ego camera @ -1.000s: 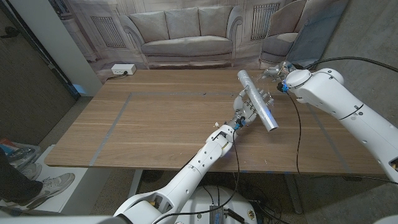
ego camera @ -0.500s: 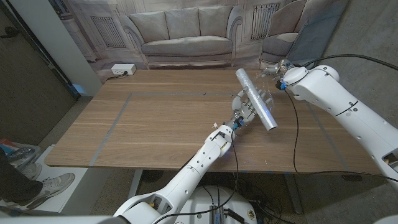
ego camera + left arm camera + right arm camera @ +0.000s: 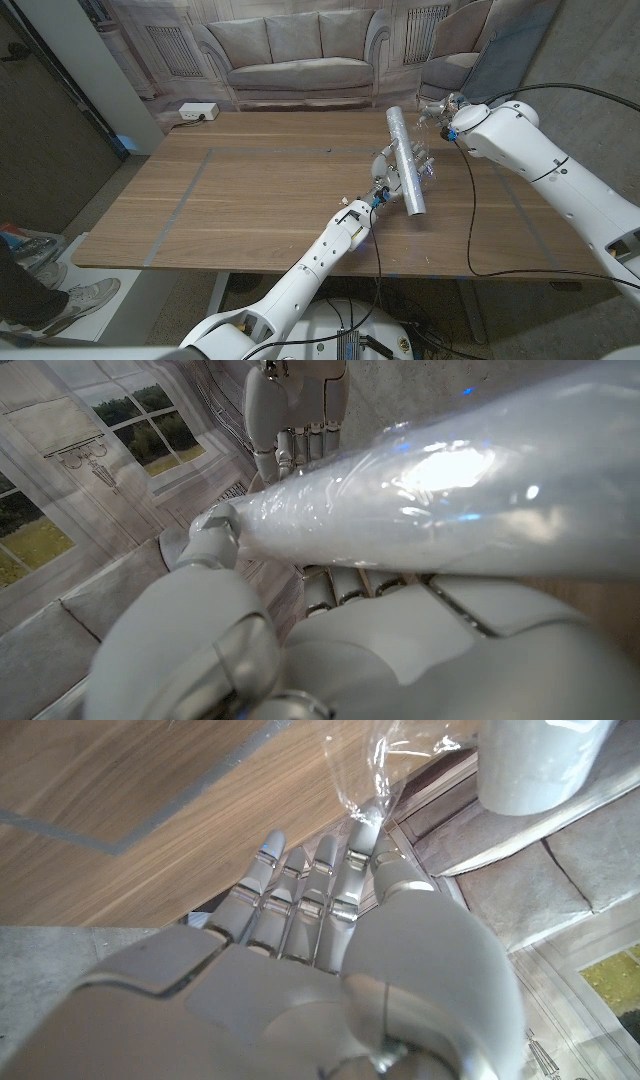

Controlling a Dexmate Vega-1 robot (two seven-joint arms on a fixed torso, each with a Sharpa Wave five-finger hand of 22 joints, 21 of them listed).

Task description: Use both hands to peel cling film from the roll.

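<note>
we see the left hand (image 3: 391, 172) raised above the wooden worktop (image 3: 260, 190), its fingers (image 3: 345, 588) wrapped around the cling film roll (image 3: 406, 160) and holding it clear of the surface. in the head view the roll runs lengthwise from near the far edge of the worktop toward the robot, tilted, with its far end up close to the right hand (image 3: 440, 112) and its near end hanging free past the left hand. in the left wrist view the roll (image 3: 450, 510) lies across the left hand (image 3: 360, 650) as a glossy, wrinkled white cylinder, the fingers curled under it. the right hand sits just beside the roll's far end, over the far right part of the worktop. in the right wrist view the right hand (image 3: 330, 960) has its fingers (image 3: 318, 885) extended side by side, and a thin, clear strip of film (image 3: 375, 770) rises from the fingertip nearest the roll's end (image 3: 530, 760) — the film touches that fingertip, and appears to be pinched there, beside the thumb, though we cannot confirm the grip from this angle. the strip is crumpled and transparent, with the wood grain visible through it. behind the worktop hangs a printed backdrop showing a sofa (image 3: 300, 55); a white power strip (image 3: 198, 112) lies at the far left edge of the worktop. at the lower left of the head view a person's shoe (image 3: 75, 300) stands on the floor.
</note>
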